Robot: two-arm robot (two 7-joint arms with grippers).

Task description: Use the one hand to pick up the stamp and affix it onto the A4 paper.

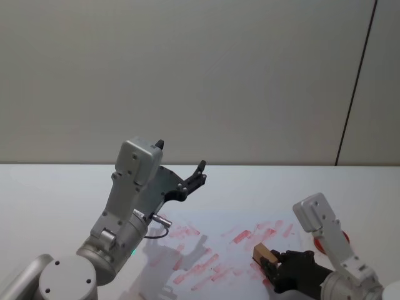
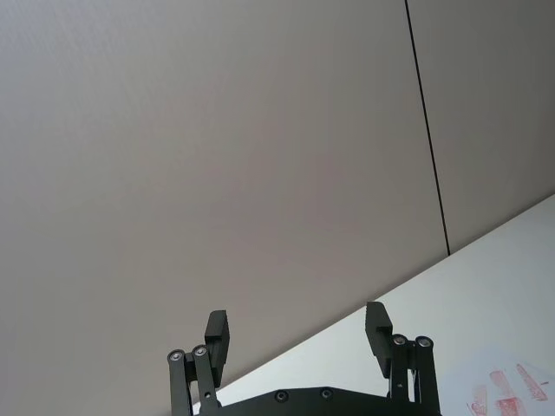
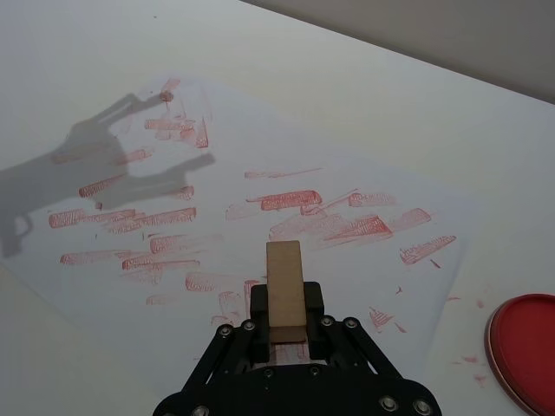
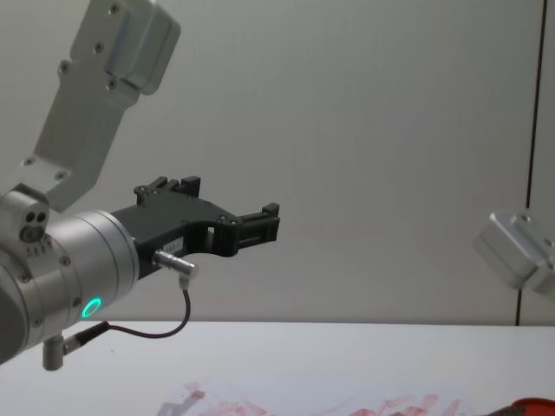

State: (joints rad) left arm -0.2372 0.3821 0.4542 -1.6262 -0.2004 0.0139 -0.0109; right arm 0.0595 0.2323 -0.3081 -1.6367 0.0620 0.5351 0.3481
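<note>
The stamp [image 3: 284,286], a small tan wooden block, sits between the fingers of my right gripper [image 3: 286,328], the hand, which is shut on it. In the head view the stamp [image 1: 265,255] and right gripper [image 1: 275,269] hang low over the right part of the A4 paper [image 1: 206,253]; I cannot tell if the stamp touches the sheet. The A4 paper [image 3: 260,169] is white and smeared with many red prints. My left gripper [image 1: 199,172] is raised well above the table, open and empty; the left wrist view shows its fingers [image 2: 217,334] spread.
A round red ink pad [image 3: 525,351] lies on the white table just right of the paper, beside the right wrist [image 1: 324,244]. The left arm's shadow falls across the sheet's left part. A grey wall stands behind the table.
</note>
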